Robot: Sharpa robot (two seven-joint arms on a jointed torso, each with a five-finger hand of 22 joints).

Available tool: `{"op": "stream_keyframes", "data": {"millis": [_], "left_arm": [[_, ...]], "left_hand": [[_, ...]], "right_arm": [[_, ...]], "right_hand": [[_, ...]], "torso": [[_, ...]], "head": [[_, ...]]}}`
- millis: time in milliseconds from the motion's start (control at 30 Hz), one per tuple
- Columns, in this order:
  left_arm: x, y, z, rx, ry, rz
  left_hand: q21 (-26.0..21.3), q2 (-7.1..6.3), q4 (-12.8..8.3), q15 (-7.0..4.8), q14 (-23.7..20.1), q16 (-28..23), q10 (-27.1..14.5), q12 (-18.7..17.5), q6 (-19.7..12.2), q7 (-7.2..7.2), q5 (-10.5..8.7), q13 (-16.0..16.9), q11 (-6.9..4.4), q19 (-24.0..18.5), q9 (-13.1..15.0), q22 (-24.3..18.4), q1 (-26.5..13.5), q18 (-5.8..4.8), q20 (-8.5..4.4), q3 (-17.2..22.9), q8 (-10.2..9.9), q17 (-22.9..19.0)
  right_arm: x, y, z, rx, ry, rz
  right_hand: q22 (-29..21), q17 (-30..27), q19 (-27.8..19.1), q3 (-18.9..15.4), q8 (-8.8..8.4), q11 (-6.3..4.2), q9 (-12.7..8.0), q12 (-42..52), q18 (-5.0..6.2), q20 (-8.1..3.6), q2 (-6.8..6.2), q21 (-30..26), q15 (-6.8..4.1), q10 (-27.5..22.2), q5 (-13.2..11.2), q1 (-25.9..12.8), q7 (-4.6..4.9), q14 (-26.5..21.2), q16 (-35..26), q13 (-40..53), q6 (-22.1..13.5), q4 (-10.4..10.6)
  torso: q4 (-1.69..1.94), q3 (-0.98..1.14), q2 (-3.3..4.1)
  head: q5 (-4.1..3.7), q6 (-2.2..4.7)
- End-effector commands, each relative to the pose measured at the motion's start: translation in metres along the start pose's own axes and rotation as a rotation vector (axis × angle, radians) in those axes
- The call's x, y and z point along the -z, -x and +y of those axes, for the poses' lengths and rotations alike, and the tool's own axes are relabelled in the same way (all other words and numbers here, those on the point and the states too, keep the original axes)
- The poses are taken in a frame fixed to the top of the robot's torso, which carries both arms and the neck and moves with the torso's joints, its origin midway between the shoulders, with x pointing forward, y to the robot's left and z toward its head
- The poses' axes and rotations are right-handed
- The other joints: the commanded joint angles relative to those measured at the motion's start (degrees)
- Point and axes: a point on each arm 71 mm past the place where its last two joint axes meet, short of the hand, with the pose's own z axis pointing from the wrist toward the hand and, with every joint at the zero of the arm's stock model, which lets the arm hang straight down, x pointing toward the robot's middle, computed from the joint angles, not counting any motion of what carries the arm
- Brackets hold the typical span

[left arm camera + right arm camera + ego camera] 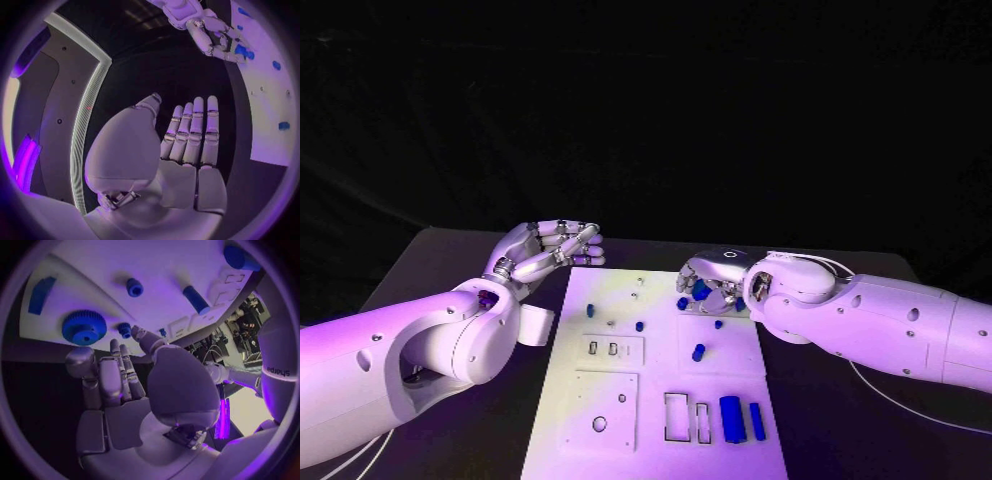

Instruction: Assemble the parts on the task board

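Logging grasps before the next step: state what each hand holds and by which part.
Nothing is held. The left hand is open beside the task board, fingers straight. The right hand hovers empty near the blue gear, not touching it.

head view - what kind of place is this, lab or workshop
Probably a robotics lab test bench: a white task board with small blue parts on a black table, against a black backdrop.

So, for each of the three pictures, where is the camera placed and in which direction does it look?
Head view: on the robot's head, looking down at the task board; both arms show.
Left wrist view: behind the left hand, facing past its empty, straight fingers.
Right wrist view: behind the right hand, facing the blue gear.
Shared: the left wrist and head views both show the right hand.
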Motion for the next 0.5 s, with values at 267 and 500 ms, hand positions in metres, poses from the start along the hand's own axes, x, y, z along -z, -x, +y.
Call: {"op": "stream_keyframes", "data": {"millis": [267,500], "left_arm": [[0.0,-0.0019,-0.002,0.011,0.0,0.024],[0.0002,-0.0013,-0.002,0.013,0.004,0.024]], "left_hand": [[0.4,0.07,0.0,0.15,0.2,0.3,-0.2,-0.3,0.0,0.43,-0.06,-0.1,0.14,0.5,0.0,0.1,0.7,0.75,0.03,-0.2,0.0,0.1],[0.4,0.11,0.1,0.17,0.1,0.3,-0.3,-0.4,0.0,0.48,-0.06,-0.1,0.18,0.5,0.0,0.1,0.6,0.74,0.03,-0.2,-0.1,0.1]], "right_arm": [[-0.0026,-0.0053,0.0017,0.045,-0.017,0.027],[-0.0031,-0.0061,0.0019,0.039,-0.021,0.022]], "right_hand": [[4.4,2.4,1.7,1.4,0.19,-0.24,0.4,1.0,-1.1,0.0,1.06,3.3,0.27,0.4,0.2,1.0,-0.35,2.0,2.8,0.3,1.1,0.3],[8.0,4.0,2.9,3.8,0.68,-0.84,0.9,2.0,-1.6,-0.32,1.89,5.7,-0.17,2.4,0.0,0.7,-0.96,2.2,4.7,0.6,2.1,1.0]], "torso": [[0.26,-0.09,0.38],[0.23,-0.18,0.46]], "head": [[-0.04,-0.26],[-0.02,-0.24]]}}
